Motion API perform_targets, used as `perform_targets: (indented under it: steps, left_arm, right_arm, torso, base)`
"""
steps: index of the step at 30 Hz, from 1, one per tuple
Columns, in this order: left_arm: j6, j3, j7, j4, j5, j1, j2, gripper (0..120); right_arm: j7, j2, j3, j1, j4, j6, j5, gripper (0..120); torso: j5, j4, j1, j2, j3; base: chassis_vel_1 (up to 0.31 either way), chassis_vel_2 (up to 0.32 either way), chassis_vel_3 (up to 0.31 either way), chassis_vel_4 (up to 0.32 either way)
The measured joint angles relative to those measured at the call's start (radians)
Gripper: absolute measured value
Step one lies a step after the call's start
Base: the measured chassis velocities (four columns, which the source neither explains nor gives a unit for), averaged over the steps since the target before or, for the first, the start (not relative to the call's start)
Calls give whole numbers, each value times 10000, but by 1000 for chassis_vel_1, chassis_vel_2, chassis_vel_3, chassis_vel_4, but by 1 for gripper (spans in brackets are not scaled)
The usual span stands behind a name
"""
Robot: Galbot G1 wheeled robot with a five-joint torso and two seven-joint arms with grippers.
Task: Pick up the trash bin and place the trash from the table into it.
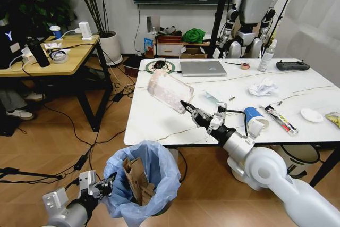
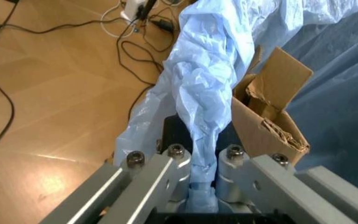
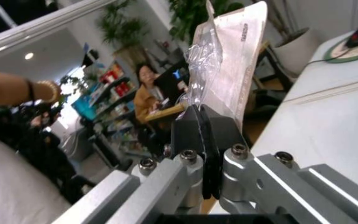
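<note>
Trash bin [image 1: 142, 184] hung by its soft bag rim, pinched in the left gripper [image 2: 195, 179], while the right gripper [image 3: 205, 140] nipped the light, stiff clear package [image 1: 169, 90] at one edge.

Closed silver laptop [image 1: 202, 68] at the far edge of the white top, black mouse [image 1: 159, 64] on a round pad beside it, black remote [image 1: 292, 66] far right, white spray bottle [image 1: 266, 57] nearby, wooden desk [image 1: 50, 57] with clutter to the left, humanoid robot [image 1: 254, 11] standing behind.
</note>
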Motion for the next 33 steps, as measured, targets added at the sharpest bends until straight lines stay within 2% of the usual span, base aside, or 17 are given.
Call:
perform_targets:
  steps: [5, 15, 22, 33]
  left_arm:
    - [-13, -85, 16, -117, 33, 40, -107, 0]
    - [-33, -187, 76, -320, 92, 139, -343, 0]
    - [-41, -308, 85, -411, 95, 183, -405, 0]
    - [-43, -395, 91, -484, 77, 176, -476, 0]
  right_arm:
    - [-351, -714, -451, -20, 581, 42, 16, 0]
    - [-1040, -1506, -1199, -102, 945, 52, -40, 0]
    - [-1441, -1825, -1826, -83, 991, 54, -250, 0]
    - [-1710, -1998, -2083, -422, 1008, 50, -639, 0]
  torso:
    - [1, 2, 0, 0, 0]
    - [1, 1, 0, 0, 0]
    - [1, 2, 0, 0, 0]
    - [0, 2, 0, 0, 0]
  base:
    - [0, 0, 0, 0]
    - [0, 0, 0, 0]
    - [0, 0, 0, 0]
    - [0, 0, 0, 0]
